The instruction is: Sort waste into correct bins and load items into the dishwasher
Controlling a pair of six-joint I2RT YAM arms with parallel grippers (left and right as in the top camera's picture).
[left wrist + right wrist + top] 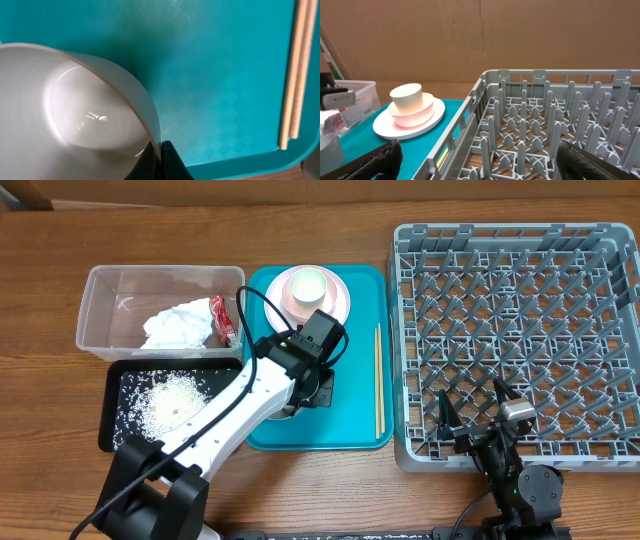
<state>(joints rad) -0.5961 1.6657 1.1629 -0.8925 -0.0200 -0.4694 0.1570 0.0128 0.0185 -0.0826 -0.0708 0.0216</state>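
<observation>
My left gripper [308, 388] is shut on the rim of a white bowl [75, 115] low over the teal tray [350, 415]; the pinch shows in the left wrist view [161, 152]. The white plate [338, 302] at the tray's far end carries the second bowl [414, 115] and the cup [310, 284]. The chopsticks [378, 380] lie along the tray's right side. The napkin [178, 328] and red wrapper [220, 318] lie in the clear tub [110, 285]. Rice [172, 400] lies in the black tray [112, 430]. My right gripper [478, 418] is open and empty over the front left corner of the dish rack [520, 240].
The grey rack holds nothing on its pegs [545, 115]. The tub and black tray stand one behind the other left of the teal tray. Bare wooden table [60, 240] lies beyond them and along the front edge.
</observation>
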